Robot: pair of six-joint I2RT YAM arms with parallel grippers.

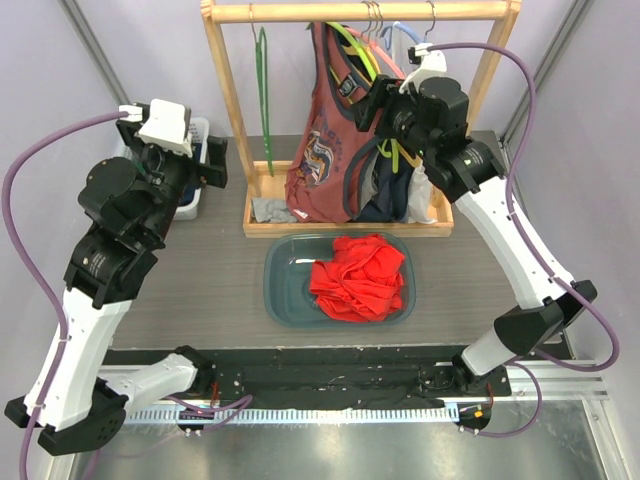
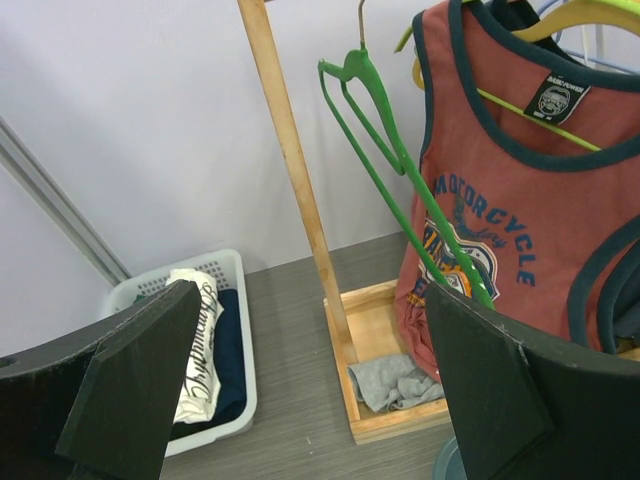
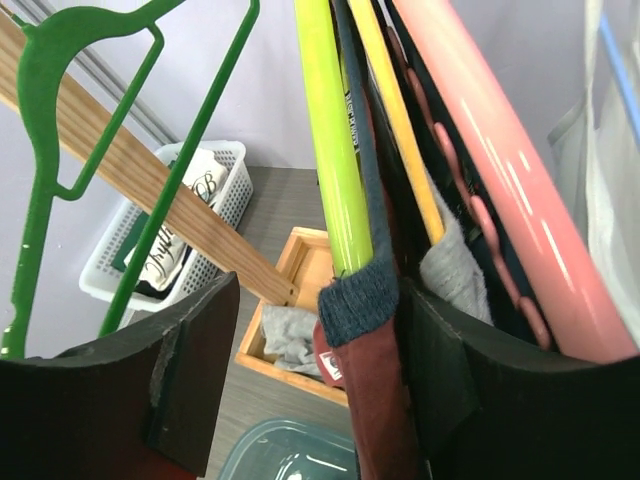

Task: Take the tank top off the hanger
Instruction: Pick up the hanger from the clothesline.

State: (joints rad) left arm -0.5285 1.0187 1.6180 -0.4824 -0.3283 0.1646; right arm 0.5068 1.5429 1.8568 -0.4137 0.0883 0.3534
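Setting: top view is showing a grey table (image 1: pixel 200 290) with a wooden rack (image 1: pixel 225 100) at the back and pale walls around.
Tank top, top view: red tank top (image 1: pixel 322 150) is still hanging from the rail at the front of the bunch, on a lime hanger (image 1: pixel 352 45) as far as I can tell.
Right gripper, top view: right gripper (image 1: pixel 368 108) is reaching into the tank top's upper edge.
Left gripper, top view: left gripper (image 1: pixel 216 160) is hovering left of the rack, well apart from the clothes.
Other, top view: tub (image 1: pixel 285 290) holding red cloth (image 1: pixel 355 275) is sitting in front of the rack. Green hanger (image 1: pixel 262 90) is hanging bare.
Left wrist view: jaws are standing wide apart with nothing between them, facing the rack post. Basket (image 2: pixel 150 285) is lying low left and a grey rag (image 2: pixel 395 385) is lying in the rack base. Tank top is showing neck and chest, hanging flat.
Right wrist view: fingers (image 3: pixel 190 370) are spread either side of the tank top's navy-trimmed edge. The cloth is lying against the pad nearer the clothes, with a gap on the other side, so nothing is being pinched yet.
Done: only the approach, by my reading.
Left: closing on the edge, slipping the straps off the hanger, pulling the tank top free.
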